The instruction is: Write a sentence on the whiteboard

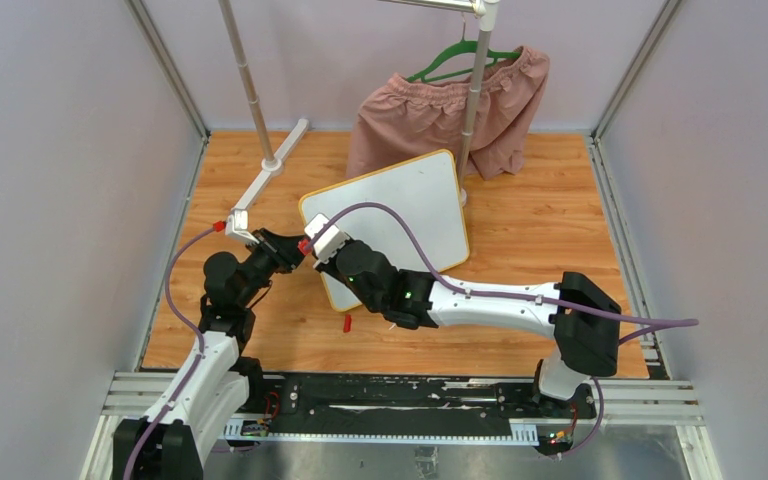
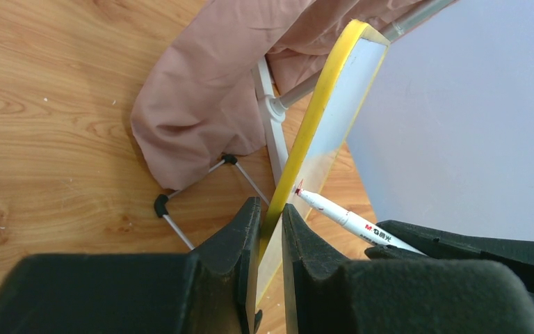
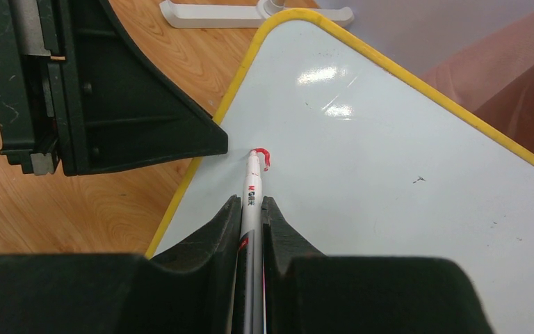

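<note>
The whiteboard (image 1: 400, 215), white with a yellow rim, is held tilted above the wooden floor. My left gripper (image 2: 271, 216) is shut on its yellow left edge (image 2: 313, 118). My right gripper (image 3: 252, 205) is shut on a white marker (image 3: 252, 184) with a red tip, which touches the whiteboard (image 3: 389, 188) near its left edge. Only a small red curved stroke (image 3: 263, 154) shows at the tip; the rest of the sentence is not there. The marker also shows in the left wrist view (image 2: 341, 217). In the top view the grippers meet at the board's left edge (image 1: 305, 245).
Pink shorts (image 1: 450, 105) hang on a green hanger from a metal rack (image 1: 472, 95) behind the board. The rack's white foot (image 1: 270, 175) lies at the left. A red marker cap (image 1: 347, 323) lies on the floor near the board's lower corner.
</note>
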You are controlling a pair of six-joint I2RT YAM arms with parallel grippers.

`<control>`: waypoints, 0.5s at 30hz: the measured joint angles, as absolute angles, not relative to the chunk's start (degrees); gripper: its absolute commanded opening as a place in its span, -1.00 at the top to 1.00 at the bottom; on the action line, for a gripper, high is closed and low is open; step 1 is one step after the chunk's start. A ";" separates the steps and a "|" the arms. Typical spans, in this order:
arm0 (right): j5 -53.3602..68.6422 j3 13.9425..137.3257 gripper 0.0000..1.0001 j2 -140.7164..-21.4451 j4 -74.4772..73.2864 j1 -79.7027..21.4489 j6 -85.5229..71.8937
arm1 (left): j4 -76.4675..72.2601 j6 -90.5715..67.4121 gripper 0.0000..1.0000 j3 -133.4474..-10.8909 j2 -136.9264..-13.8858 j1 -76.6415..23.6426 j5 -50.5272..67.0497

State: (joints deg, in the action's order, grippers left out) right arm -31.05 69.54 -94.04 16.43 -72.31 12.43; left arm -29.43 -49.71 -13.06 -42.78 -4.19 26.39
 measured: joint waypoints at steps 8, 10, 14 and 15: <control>-30.02 69.54 1.00 -94.04 15.38 -72.40 12.36 | -29.43 -49.71 1.00 -13.06 -42.78 -4.19 26.37; -30.00 69.52 1.00 -94.04 15.25 -72.42 12.32 | -29.43 -49.69 1.00 -13.06 -42.78 -4.19 26.37; -30.02 68.97 1.00 -93.95 15.18 -72.42 11.86 | -29.39 -49.63 1.00 -13.06 -42.78 -4.16 26.28; -30.02 68.71 1.00 -93.91 15.14 -72.42 11.81 | -29.36 -49.56 1.00 -13.06 -42.78 -4.12 26.24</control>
State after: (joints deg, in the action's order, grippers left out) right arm -30.02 68.71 -93.91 15.14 -72.42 11.81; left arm -29.36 -49.56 -13.06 -42.78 -4.12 26.24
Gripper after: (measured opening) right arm 0.183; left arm 0.194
